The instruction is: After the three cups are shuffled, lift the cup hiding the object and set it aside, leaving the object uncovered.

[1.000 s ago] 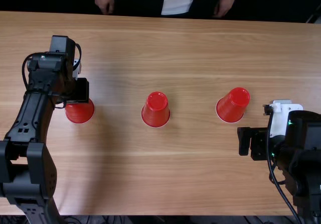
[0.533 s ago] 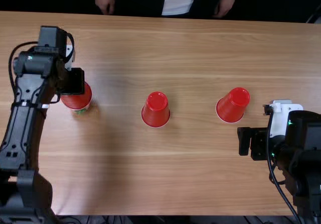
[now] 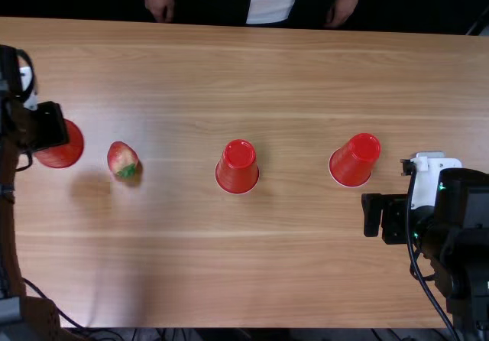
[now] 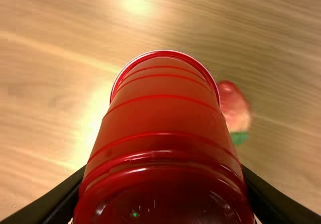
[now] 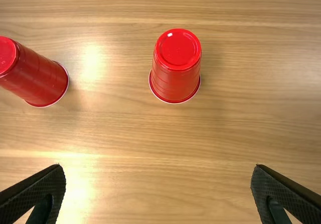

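A red and green strawberry (image 3: pixel 122 160) lies bare on the wooden table (image 3: pixel 244 66) at the left. Just left of it, at the table's left edge, my left gripper (image 3: pixel 47 131) is shut on a red cup (image 3: pixel 65 148) held upside down above the wood. In the left wrist view the red cup (image 4: pixel 165 148) sits between my fingers (image 4: pixel 50 209), with the strawberry (image 4: pixel 234 111) beyond its rim. Two more upturned red cups stand in the middle (image 3: pixel 238 167) and at the right (image 3: pixel 355 160). My right gripper (image 3: pixel 382 217) hangs open and holds nothing, on the near side of the right cup (image 5: pixel 175 66).
The middle cup (image 5: pixel 31 73) is also in the right wrist view, off to one side. A person stands behind the far edge, hands off the table. Bare wood lies between the cups and along the near side.
My left gripper has lifted the left cup and carried it leftward toward the table's edge. The strawberry that was under it now lies uncovered. The right arm has kept still.
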{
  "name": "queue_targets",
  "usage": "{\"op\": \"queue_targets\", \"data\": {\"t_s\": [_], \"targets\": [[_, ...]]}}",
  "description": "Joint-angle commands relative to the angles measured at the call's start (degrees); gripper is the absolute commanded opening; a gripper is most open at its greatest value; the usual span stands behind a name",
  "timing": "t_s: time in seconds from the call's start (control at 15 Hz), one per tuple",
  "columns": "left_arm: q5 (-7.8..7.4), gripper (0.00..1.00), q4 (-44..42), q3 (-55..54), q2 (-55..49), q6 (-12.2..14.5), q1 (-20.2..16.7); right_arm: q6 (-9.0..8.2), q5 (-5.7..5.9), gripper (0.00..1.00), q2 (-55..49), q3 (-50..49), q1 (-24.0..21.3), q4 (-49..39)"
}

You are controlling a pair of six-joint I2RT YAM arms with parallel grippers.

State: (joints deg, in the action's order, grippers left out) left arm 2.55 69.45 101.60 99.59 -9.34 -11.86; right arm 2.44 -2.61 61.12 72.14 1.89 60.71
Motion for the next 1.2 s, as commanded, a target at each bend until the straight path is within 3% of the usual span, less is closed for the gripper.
{"op": "queue_targets", "data": {"t_s": [0.0,0.13,0.27,0.33,0.73,0.8,1.0,1.13], "targets": [[-0.02,0.00,0.58,-0.53,-1.33,-0.89,-0.89,-0.43,-0.45,1.00,-0.83,0.02,1.10,-0.11],[0.41,0.00,0.79,-3.60,-1.33,-0.68,-2.21,-0.43,-0.45,1.00,-0.74,0.11,1.19,-0.11],[3.89,0.00,-0.05,-7.21,-1.24,-0.68,-2.64,-0.43,-0.45,1.00,-0.74,0.46,1.27,-0.21],[4.94,0.00,-0.16,-8.97,-1.24,-0.57,-2.73,-0.43,-0.45,1.00,-0.74,0.55,1.54,-0.21],[4.84,0.00,-0.58,-15.47,-0.10,-0.36,-3.52,-0.33,-0.45,1.00,-0.74,0.63,1.62,-0.21],[4.52,0.04,-0.68,-16.44,0.08,-0.36,-3.52,-0.33,-0.45,1.00,-0.74,0.63,1.62,-0.11],[4.20,0.42,-0.68,-17.67,1.92,-0.46,-3.52,-0.22,-0.45,1.00,-0.83,0.72,1.62,-0.11],[3.99,0.80,-0.58,-17.67,2.01,-0.68,-3.52,-0.22,-0.45,1.00,-0.74,0.81,1.62,-0.11]]}}
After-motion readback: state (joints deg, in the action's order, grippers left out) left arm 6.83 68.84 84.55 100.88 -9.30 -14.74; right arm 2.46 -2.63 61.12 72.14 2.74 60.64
